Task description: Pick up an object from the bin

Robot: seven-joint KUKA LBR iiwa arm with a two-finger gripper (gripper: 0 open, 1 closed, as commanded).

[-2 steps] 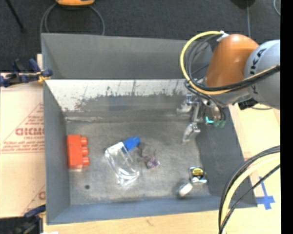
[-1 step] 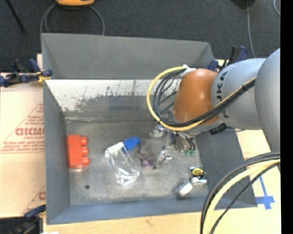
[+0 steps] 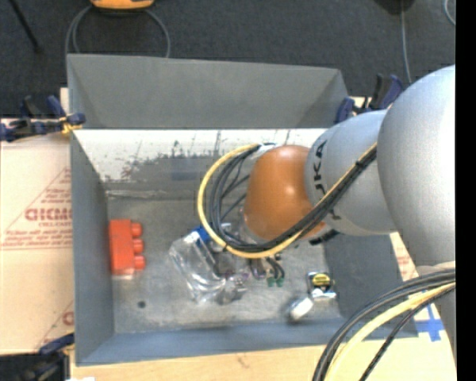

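From above, the arm's gripper [image 3: 232, 276] sits low in the middle of the grey bin [image 3: 87, 236]. One crumpled clear plastic piece [image 3: 189, 264] lies just to its left in the view, perhaps touching it. I cannot tell whether the gripper is wide or narrow. One orange block [image 3: 125, 247] lies well to the left. One white piece [image 3: 300, 309] and one yellow-black piece [image 3: 321, 279] lie to the right.

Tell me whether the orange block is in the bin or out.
In: the orange block lies on the bin floor at its left, apart from the gripper.
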